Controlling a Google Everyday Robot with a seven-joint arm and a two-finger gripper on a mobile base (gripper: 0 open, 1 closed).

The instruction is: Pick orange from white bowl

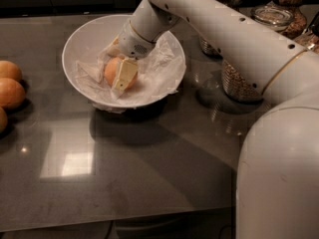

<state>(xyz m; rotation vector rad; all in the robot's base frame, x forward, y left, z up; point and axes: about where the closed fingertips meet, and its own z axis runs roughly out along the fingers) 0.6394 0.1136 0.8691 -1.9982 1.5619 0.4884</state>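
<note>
The orange (111, 69) lies in the white bowl (75, 44) at the upper middle of the dark table, on crumpled white paper (159, 68). My gripper (121, 77) reaches down into the bowl from the upper right and sits right at the orange, with a cream-coloured part of it lying across the fruit's front right side. The far side of the orange is hidden behind the wrist. The orange rests low in the bowl.
Three more oranges (10, 92) lie at the table's left edge. Glass jars of cereal (239, 78) stand right of the bowl, with more (279, 19) at the back right. My white arm (279, 133) fills the right side of the view.
</note>
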